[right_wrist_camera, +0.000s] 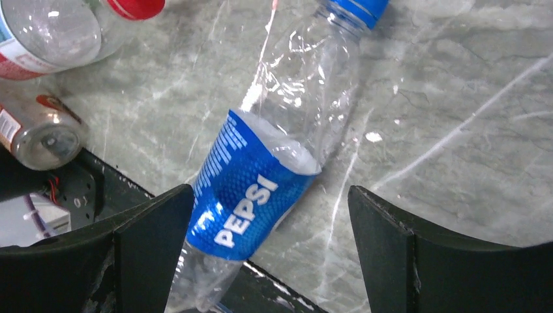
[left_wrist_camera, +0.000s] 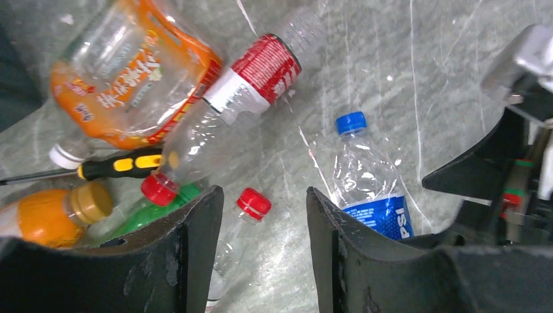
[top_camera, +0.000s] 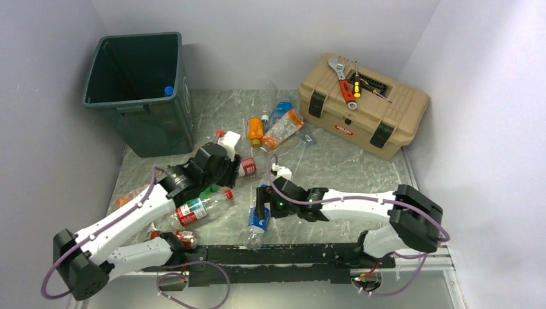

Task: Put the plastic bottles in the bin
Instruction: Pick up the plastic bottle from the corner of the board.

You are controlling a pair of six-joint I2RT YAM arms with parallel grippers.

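Observation:
The dark green-grey bin [top_camera: 138,90] stands at the far left with a blue-capped bottle [top_camera: 169,91] inside. My left gripper [top_camera: 222,175] is open and hovers over a clear red-capped bottle [left_wrist_camera: 254,203], whose neck lies between the jaws of the left gripper [left_wrist_camera: 264,222]. My right gripper [top_camera: 261,206] is open above a crumpled clear Pepsi bottle [right_wrist_camera: 261,189] near the table's front edge. In the right wrist view the bottle lies between the jaws of the right gripper [right_wrist_camera: 270,215], closer to the left finger. More bottles lie around: orange ones [top_camera: 283,129] and a red-labelled one [left_wrist_camera: 254,72].
A tan toolbox [top_camera: 360,106] with a wrench and screwdrivers on its lid sits at the far right. A yellow-handled screwdriver [left_wrist_camera: 120,165] lies among the bottles under my left gripper. A green bottle [left_wrist_camera: 150,215] and an orange tan-capped bottle [left_wrist_camera: 52,212] lie beside it.

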